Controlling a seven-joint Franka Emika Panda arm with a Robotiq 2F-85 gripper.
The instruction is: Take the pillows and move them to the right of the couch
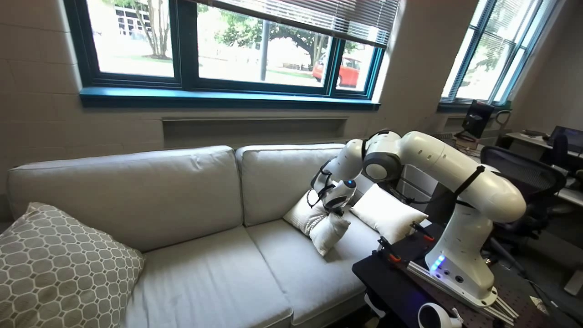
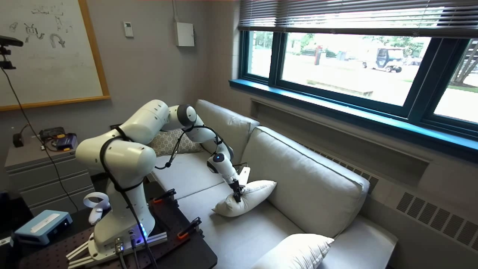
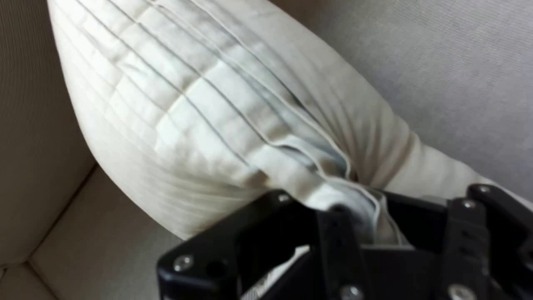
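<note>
The couch lay open between the grey patterned pillow and the pinched white pillow; a narrower gap separated that from the second white pillow, while back cushions barred the rear.

Got a grey honeycomb-patterned pillow in both exterior views. The teal-framed window has its blinds hanging partway down, so I can see a red car out there, plus what looks like a little cart. My bench has a white ring-topped controller and two black clamps with orange bits on it, and a blue box with a white label sits near the controller. Also a whiteboard with doodles, a drawer cabinet below with electronics sitting on top, and past my bench a black mesh office chair.
</note>
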